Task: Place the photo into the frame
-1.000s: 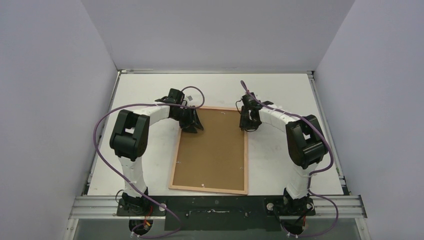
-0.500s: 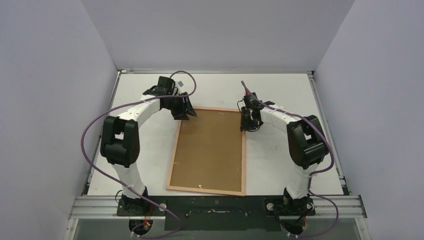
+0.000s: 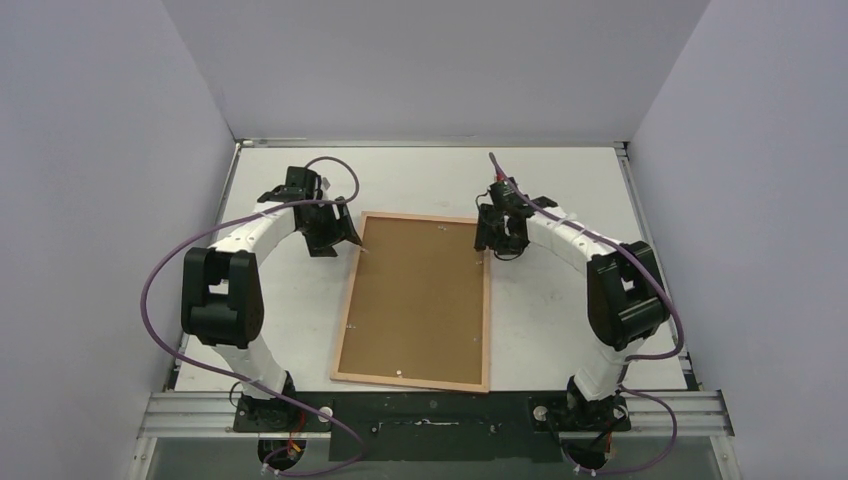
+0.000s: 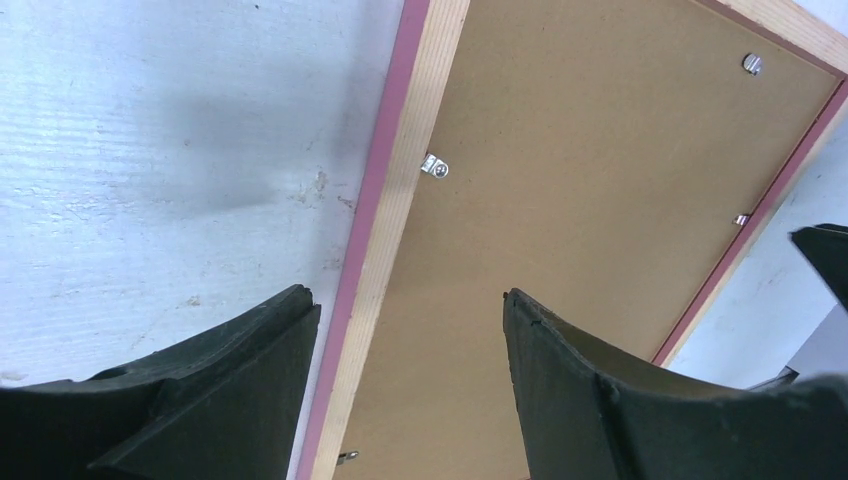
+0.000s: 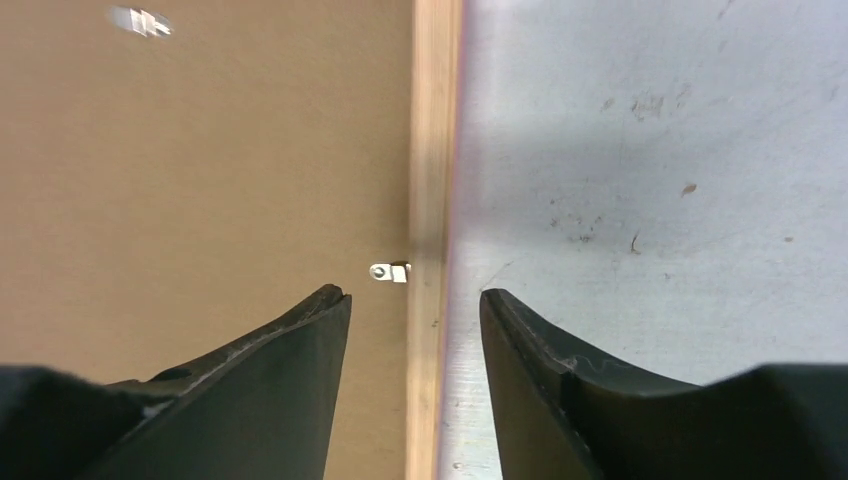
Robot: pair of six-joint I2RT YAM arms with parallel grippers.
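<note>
The thin pink-fronted wooden frame (image 3: 348, 300) lies face-down, brown backing board (image 3: 420, 300) clipped in, so left gripper (image 4: 405, 295) at 10 o'clock and right gripper (image 5: 412, 292) at 2 o'clock straddle its rails, jaws released.

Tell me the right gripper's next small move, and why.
Probably lift the right gripper straight up. It is open, astride the right rail of the thin pink-edged wooden frame, holding nothing. The plain brown backing board lies in the frame with a small metal tab turned over it, and no photo shows on the white table, so it may already be inside.
</note>
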